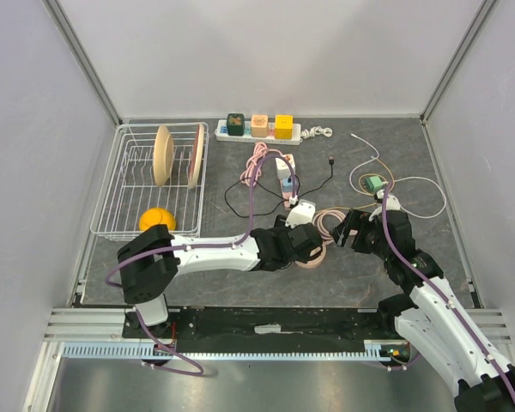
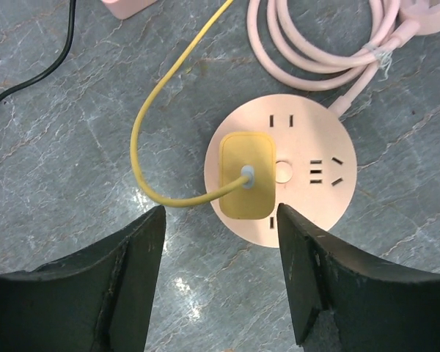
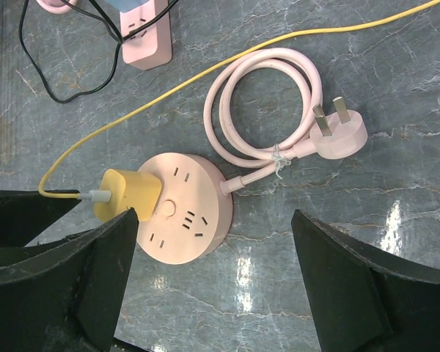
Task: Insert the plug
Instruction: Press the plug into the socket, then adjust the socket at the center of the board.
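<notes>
A yellow plug (image 2: 246, 176) sits seated in a round pink socket hub (image 2: 301, 128) on the grey table, its yellow cable (image 2: 143, 125) curving off to the left. My left gripper (image 2: 220, 214) hovers just above it, open, with the plug and the hub's edge between the fingers. The right wrist view shows the same plug (image 3: 128, 194) in the left side of the hub (image 3: 187, 220). My right gripper (image 3: 213, 224) is wide open above the hub and holds nothing. From above, the left gripper (image 1: 305, 243) covers most of the hub (image 1: 314, 260), with the right gripper (image 1: 347, 228) close beside it.
The hub's pink cord (image 3: 264, 103) lies coiled behind it with its own pink plug (image 3: 342, 133). A pink power strip (image 1: 285, 168) with black leads, a white strip (image 1: 259, 130) carrying coloured adapters, a wire dish rack (image 1: 129, 202) and a white cable loop (image 1: 412, 184) lie around.
</notes>
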You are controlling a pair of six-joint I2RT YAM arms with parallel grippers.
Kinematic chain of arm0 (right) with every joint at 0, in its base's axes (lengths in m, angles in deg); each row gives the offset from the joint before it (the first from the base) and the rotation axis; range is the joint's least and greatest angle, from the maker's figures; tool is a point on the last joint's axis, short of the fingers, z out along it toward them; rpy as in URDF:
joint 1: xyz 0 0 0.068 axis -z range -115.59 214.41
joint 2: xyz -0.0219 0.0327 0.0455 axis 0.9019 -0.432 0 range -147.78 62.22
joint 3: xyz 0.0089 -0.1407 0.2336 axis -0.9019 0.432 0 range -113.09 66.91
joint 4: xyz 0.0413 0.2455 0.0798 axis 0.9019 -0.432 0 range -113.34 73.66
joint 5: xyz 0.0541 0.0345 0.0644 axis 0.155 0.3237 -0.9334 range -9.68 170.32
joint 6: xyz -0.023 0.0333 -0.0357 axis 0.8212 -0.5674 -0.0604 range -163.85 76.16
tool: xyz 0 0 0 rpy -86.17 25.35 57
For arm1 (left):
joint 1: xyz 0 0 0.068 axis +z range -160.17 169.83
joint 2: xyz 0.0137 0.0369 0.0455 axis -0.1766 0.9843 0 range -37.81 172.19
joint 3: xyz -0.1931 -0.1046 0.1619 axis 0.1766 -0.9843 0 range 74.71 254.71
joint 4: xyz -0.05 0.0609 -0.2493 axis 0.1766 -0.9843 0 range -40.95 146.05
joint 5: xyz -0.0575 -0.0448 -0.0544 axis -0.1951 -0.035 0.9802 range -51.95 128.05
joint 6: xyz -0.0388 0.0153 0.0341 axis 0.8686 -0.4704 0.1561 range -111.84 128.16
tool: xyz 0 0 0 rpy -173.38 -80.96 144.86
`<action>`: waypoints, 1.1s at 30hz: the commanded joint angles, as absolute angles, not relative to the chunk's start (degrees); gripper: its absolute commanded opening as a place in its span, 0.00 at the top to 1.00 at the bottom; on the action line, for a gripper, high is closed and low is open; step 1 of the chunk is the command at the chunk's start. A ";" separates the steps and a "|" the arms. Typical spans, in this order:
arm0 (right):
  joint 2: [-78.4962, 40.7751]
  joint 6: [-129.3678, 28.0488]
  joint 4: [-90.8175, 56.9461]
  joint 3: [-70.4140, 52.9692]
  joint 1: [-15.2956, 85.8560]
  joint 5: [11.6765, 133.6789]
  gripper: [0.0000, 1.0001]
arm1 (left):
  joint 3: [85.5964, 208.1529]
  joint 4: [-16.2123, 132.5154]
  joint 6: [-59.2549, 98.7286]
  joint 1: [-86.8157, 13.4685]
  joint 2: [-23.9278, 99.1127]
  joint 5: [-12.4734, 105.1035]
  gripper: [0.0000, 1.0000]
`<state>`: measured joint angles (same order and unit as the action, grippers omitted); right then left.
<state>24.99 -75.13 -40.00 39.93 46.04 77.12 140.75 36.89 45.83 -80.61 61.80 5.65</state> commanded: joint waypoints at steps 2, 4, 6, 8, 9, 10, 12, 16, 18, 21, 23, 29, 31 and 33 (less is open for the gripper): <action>25.31 -75.40 -38.31 38.26 45.86 76.63 0.07 | 143.87 40.58 46.83 -80.05 62.64 6.24 0.33; 25.39 -75.49 -38.14 38.35 45.95 76.63 0.07 | 144.14 40.84 47.27 -79.79 63.52 6.06 0.35; 25.39 -75.66 -38.14 38.70 45.86 76.54 0.07 | 144.58 40.75 47.79 -79.35 64.22 6.06 0.38; 25.39 -75.84 -38.22 38.79 45.86 76.45 0.07 | 144.84 40.93 48.06 -79.17 64.75 5.89 0.42; 25.57 -75.92 -38.23 38.87 45.86 76.54 0.07 | 144.93 40.93 48.06 -79.17 65.02 5.71 0.43; 25.57 -75.84 -38.23 38.96 45.86 76.54 0.07 | 145.02 41.02 47.97 -79.26 65.28 5.71 0.45; 25.74 -76.01 -38.23 39.14 45.86 76.36 0.07 | 145.28 41.02 47.71 -79.17 65.98 5.80 0.50; 25.92 -76.01 -38.23 39.31 45.86 76.28 0.07 | 145.11 41.02 47.53 -79.17 66.78 5.71 0.69; 25.92 -76.01 -38.23 39.31 45.86 76.27 0.07 | 144.84 41.11 47.27 -79.26 67.13 5.71 0.75; 25.83 -76.01 -38.14 39.58 45.86 76.36 0.07 | 144.32 41.02 47.27 -79.43 67.48 5.97 0.86; 25.75 -76.01 -38.14 39.66 45.95 76.28 0.07 | 143.61 41.02 47.18 -80.05 67.92 5.54 0.91; 25.39 -76.10 -37.70 40.02 45.95 76.36 0.07 | 142.03 40.67 45.34 -83.12 71.78 2.29 0.98; 25.31 -76.10 -37.70 40.19 45.95 76.36 0.07 | 141.77 40.05 45.60 -83.56 73.88 2.54 0.98; 25.22 -76.36 -37.70 40.28 45.86 76.36 0.07 | 141.50 39.70 45.95 -83.65 74.68 2.81 0.98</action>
<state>25.36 -75.61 -39.89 39.93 46.04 76.64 143.50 41.46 45.13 -82.82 68.33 -0.05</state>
